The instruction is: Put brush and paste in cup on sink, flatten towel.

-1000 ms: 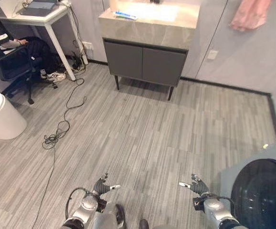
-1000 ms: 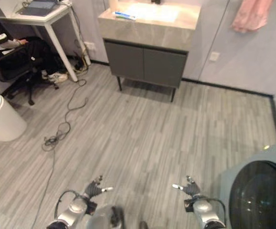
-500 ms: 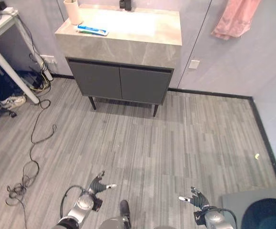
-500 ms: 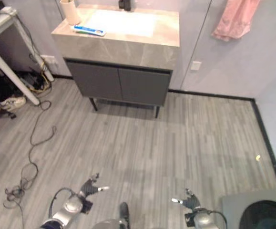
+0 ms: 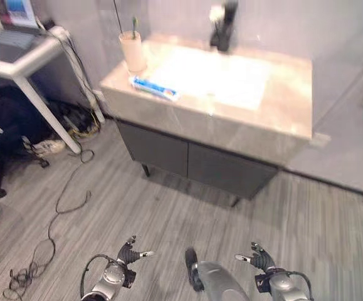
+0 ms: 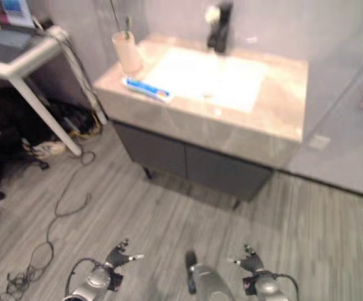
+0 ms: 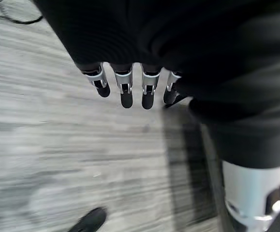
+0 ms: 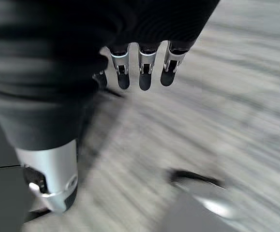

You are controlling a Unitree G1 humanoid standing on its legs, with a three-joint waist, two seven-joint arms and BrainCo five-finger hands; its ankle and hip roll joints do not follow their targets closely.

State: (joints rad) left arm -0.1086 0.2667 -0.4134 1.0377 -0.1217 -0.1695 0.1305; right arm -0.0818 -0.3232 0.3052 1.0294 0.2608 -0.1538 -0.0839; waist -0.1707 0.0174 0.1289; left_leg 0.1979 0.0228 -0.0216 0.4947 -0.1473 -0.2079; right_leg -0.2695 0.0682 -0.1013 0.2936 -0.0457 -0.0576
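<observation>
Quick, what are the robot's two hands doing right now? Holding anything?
Left hand: open, holding nothing.
Right hand: open, holding nothing.

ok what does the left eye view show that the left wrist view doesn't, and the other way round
Left eye view: the sink counter on its grey cabinet, with the cup at one corner, the blue-and-white paste tube lying beside it, the dark tap, a white desk off to the side, and the right hand. Left wrist view: a close look along the left hand, fingers straight, holding nothing. Both: the left hand and the grey plank floor.
</observation>
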